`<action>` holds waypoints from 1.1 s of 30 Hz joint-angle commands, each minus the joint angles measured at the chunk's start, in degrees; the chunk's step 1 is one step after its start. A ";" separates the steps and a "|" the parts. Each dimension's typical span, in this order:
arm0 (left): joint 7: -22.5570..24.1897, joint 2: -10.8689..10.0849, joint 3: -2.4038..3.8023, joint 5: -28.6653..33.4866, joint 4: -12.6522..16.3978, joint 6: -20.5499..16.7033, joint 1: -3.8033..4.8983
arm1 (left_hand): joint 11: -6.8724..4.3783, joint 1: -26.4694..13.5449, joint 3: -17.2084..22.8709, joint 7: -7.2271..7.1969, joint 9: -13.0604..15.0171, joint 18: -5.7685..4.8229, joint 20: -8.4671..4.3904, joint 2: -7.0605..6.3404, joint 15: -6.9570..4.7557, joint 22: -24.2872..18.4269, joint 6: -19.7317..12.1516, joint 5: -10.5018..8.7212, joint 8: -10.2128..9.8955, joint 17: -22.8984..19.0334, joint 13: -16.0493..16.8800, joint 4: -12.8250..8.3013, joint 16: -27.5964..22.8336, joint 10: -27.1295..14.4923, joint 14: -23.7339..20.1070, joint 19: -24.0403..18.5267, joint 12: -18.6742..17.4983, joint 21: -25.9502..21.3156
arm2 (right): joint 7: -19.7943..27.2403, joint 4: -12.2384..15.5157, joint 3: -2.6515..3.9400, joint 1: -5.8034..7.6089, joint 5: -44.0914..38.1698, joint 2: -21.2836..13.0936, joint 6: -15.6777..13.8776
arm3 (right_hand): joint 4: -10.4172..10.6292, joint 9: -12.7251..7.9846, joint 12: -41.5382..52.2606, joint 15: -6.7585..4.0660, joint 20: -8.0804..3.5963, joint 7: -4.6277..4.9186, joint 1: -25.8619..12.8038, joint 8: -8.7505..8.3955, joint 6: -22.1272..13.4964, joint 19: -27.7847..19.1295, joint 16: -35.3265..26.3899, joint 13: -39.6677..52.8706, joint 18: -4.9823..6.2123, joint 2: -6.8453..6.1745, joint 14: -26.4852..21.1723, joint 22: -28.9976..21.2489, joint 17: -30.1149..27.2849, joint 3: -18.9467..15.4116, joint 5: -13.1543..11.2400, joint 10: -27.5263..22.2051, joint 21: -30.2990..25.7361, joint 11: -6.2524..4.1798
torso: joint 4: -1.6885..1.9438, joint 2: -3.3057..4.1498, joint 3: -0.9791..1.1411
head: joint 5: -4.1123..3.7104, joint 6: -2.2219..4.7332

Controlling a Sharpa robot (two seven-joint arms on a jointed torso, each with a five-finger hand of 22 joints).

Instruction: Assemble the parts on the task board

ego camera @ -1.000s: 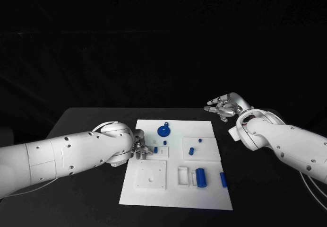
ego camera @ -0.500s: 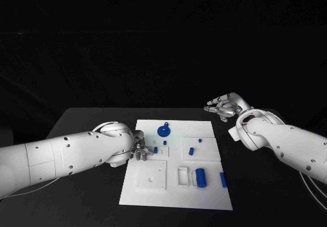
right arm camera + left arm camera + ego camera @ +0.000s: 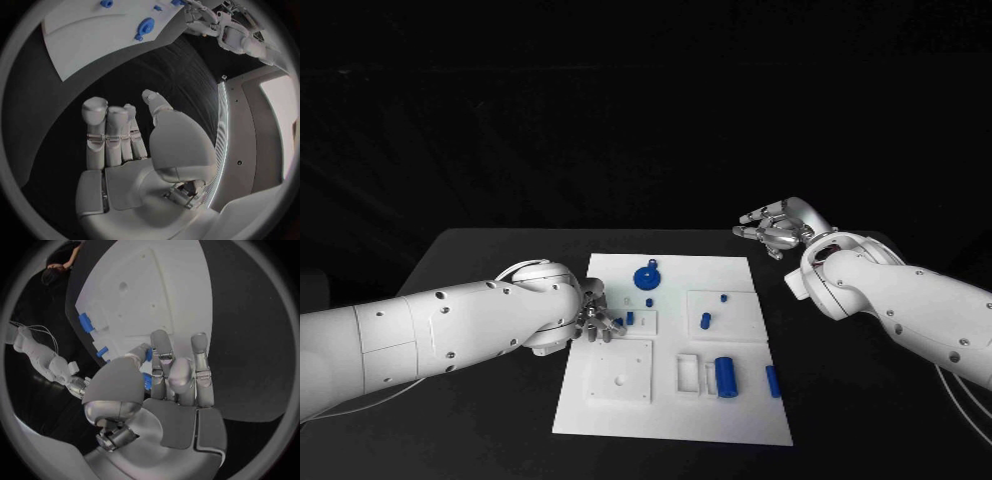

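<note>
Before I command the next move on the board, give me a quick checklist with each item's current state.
1. Left hand at the task board: ok, its fingers reach a small blue peg near the board's left edge.
2. Peg firmly held: cannot tell; in the left wrist view the fingers hide most of it.
3. Right hand out of the way: ok, it hangs beyond the board's far right corner, holding nothing.
4. Large blue cylinder and blue bar lying on the near board: ok.
5. Round blue part on the far board: ok.
</note>
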 commanded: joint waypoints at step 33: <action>1.96 -1.96 -0.11 1.97 1.56 -4.09 -0.26 | -0.01 3.13 -0.13 0.57 2.42 -2.16 -2.19 -4.08 -0.77 1.08 -0.89 -0.35 -0.68 -2.72 -0.65 4.58 -2.21 2.95 -0.37 0.32 -2.15 -1.53 | 0.54 -0.03 0.03 -0.26 -0.37 -0.02 0.47 | -0.22 -0.10 0.18 0.08 -0.06 0.15 -0.33 -0.24 -0.30 2.98 -0.25 -0.05 1.03 -0.02 0.37 4.71 0.02 0.15 0.30 0.17 0.22 -0.02 | 0.03 -0.04 0.05 | 0.21 0.48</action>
